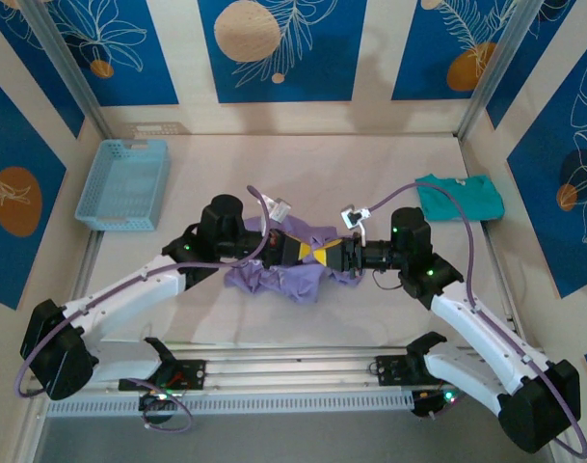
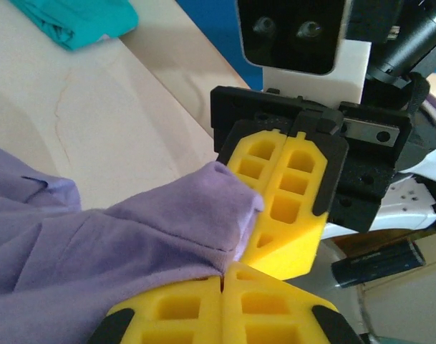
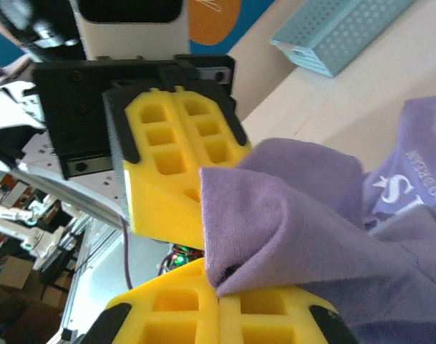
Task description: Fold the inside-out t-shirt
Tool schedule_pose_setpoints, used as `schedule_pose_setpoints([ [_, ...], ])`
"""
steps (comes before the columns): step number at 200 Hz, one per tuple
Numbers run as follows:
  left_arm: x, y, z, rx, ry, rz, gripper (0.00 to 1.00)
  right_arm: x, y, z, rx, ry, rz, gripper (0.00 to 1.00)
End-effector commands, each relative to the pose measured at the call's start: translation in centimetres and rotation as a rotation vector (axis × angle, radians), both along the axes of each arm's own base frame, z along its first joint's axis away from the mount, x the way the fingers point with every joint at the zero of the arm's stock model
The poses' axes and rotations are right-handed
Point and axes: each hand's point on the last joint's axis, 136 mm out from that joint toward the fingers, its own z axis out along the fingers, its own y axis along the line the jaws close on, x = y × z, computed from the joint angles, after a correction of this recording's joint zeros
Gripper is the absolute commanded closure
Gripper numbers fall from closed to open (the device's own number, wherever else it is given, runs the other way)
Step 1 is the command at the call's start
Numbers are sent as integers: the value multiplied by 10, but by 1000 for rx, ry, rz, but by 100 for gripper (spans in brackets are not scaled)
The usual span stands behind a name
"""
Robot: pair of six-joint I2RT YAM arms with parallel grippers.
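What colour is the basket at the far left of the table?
Light blue; the basket shows best in the top external view.

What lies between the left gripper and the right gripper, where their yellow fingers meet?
A bunched fold of the purple t-shirt. Both wrist views show it running from the left gripper to the right gripper; each looks shut on it.

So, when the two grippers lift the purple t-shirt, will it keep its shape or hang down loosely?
Probably floppy: the t-shirt lies crumpled in soft folds, so it should sag below the pinch. Likely light: the left gripper and right gripper hold a raised peak by a small pinch alone. It may bunch up rather than slide if pushed.
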Motion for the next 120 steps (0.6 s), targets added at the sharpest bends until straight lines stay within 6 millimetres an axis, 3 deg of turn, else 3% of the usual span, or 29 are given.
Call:
schedule_pose_setpoints([
  [1,3,7,27,-34,-87,55,100,7,-11,-3,-93,-81,-114,74],
  [12,3,9,31,-41,-94,68,100,4,-12,-6,-113,-151,-137,62],
  [32,2,9,38,-60,-90,66,100,-1,-9,-16,-123,-235,-143,53],
  [81,0,16,47,-64,-92,94,100,1,2,-28,-126,-272,-124,49],
  [92,-1,18,48,-59,-93,100,100,5,2,-28,-136,-261,-146,59],
  [112,0,22,46,-30,-99,123,100,26,-10,-34,-213,-172,-288,98],
  [120,0,24,44,-18,-102,126,100,35,-19,-36,-260,-119,-362,100],
])
